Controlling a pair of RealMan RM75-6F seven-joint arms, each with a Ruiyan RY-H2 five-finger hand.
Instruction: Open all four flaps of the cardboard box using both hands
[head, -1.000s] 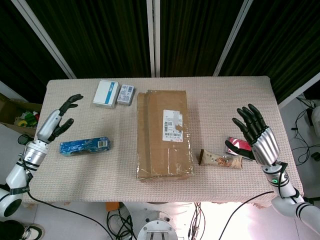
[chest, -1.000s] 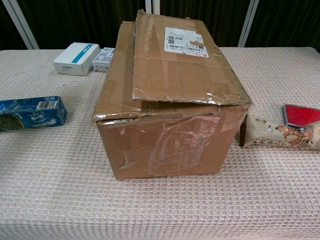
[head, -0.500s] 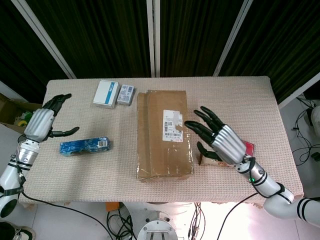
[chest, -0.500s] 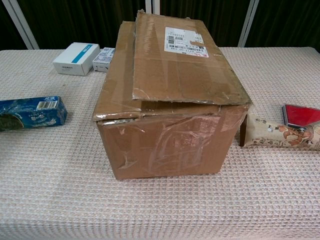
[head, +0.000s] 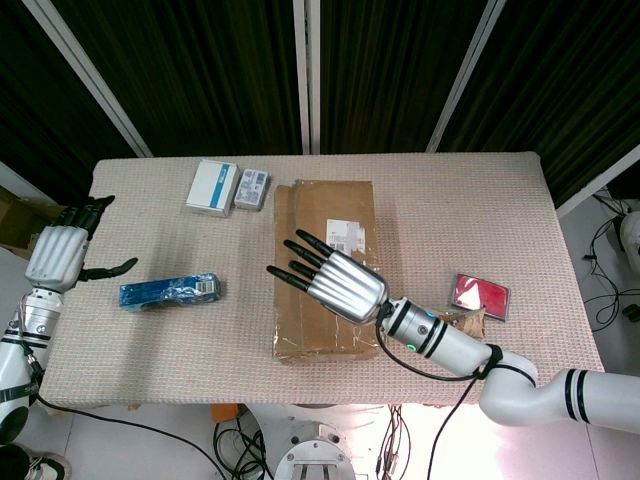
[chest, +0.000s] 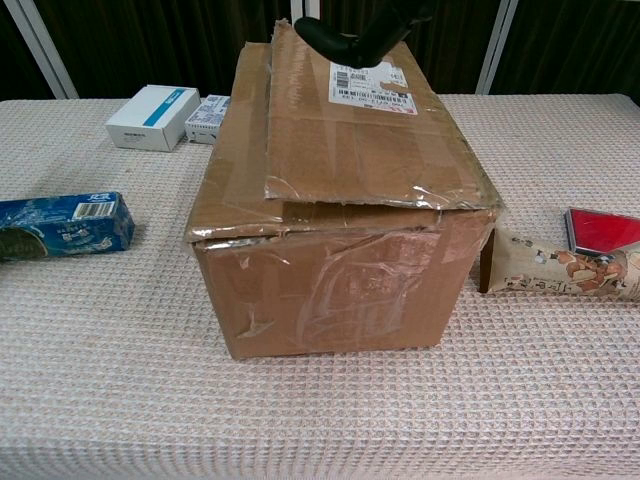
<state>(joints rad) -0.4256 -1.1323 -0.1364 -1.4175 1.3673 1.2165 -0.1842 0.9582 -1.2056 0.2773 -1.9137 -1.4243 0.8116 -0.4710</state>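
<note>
The cardboard box (head: 328, 268) stands in the middle of the worktop (head: 150, 340), which is covered with a pale waffle-weave cloth; in the chest view the box fills the centre of the frame, its flaps lying closed, with the top flap (chest: 365, 125) overlapping the one beneath it and carrying a white shipping label (chest: 370, 82) near its far edge. Clear tape wrinkles across the front face. In the head view the right hand (head: 335, 278) hovers over the centre of the box lid, palm down, its dark fingers (head: 300, 260) spread apart and pointing to the upper left, holding nothing; whether it touches the cardboard cannot be told. In the chest view only a dark part of that hand shows at the top edge, above the label. The left hand (head: 58, 252) is at the far left edge of the head view, over the left edge of the worktop, released, with its fingers apart and empty. Just to its right lies a blue packet (head: 170, 291), well apart from the box. At the upper left of the worktop sit a white and blue carton (head: 212, 187) and a smaller box (head: 251, 189) just beside it. To the right of the cardboard box lie a snack wrapper (chest: 560, 270) and a red pouch (head: 481, 295).
</note>
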